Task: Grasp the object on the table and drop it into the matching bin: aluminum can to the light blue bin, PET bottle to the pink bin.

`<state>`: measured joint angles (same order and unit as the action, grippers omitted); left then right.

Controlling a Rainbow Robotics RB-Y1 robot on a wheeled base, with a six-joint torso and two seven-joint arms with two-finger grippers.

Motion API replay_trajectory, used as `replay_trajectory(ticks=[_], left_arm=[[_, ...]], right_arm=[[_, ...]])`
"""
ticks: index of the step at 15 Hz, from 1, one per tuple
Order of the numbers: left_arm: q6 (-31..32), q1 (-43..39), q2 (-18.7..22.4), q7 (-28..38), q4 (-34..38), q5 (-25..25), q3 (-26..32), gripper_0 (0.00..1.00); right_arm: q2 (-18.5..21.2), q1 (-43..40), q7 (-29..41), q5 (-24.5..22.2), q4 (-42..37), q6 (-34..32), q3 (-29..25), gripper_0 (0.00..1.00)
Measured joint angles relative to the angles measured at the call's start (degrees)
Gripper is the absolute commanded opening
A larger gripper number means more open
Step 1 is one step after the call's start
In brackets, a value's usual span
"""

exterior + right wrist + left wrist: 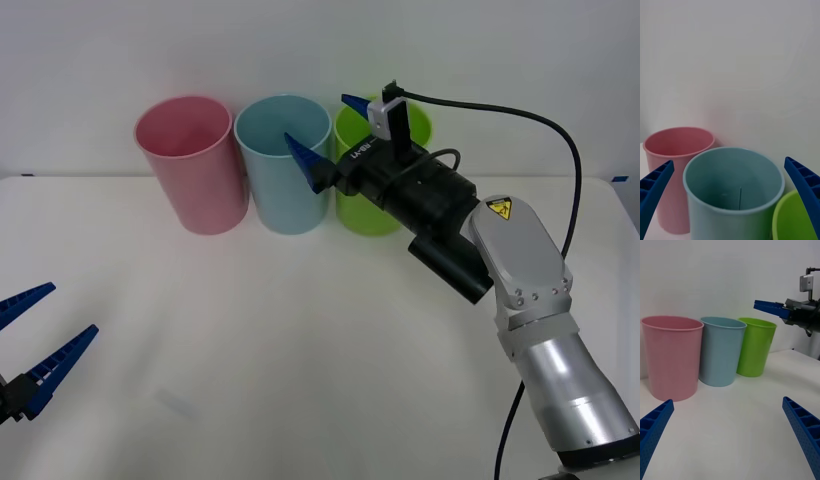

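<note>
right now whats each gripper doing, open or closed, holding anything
Left gripper: open, holding nothing, well above the table's near left side.
Right gripper: open, holding nothing, raised at the light blue bin's rim.

Three tall plastic bins, pink (190,165), light blue (285,165) and lime green (375,205), line the white counter's (300,350) far edge; its near surface lies open.

From above we look down on the table (300,350). The right wrist camera sits close over the blue bin (733,187); the left wrist camera views all bins from farther off.
</note>
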<state>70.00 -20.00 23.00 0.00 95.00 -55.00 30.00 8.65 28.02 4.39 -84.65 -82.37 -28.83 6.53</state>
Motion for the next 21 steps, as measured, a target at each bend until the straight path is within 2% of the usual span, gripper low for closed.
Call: replay_trajectory(ticks=[5, 10, 13, 21], left_arm=[[0.0, 0.0, 0.0, 0.0, 0.0, 0.0, 0.0, 1.0], [0.0, 0.0, 0.0, 0.0, 0.0, 0.0, 0.0, 1.0], [0.0, 0.0, 0.0, 0.0, 0.0, 0.0, 0.0, 1.0], [0.0, 0.0, 0.0, 0.0, 0.0, 0.0, 0.0, 1.0]], right_arm=[[5.75, -12.23, 0.04, 1.75, -11.93, -1.05, 0.76, 1.0], [12.41, -24.34, -1.28, 6.99, -21.19, -1.41, 0.11, 1.0], [15.37, -31.89, -2.56, 10.3, -26.1, -3.16, -2.54, 1.0], [15.87, -43.42, -7.48, 17.74, -27.34, -17.39, -15.49, 1.0]])
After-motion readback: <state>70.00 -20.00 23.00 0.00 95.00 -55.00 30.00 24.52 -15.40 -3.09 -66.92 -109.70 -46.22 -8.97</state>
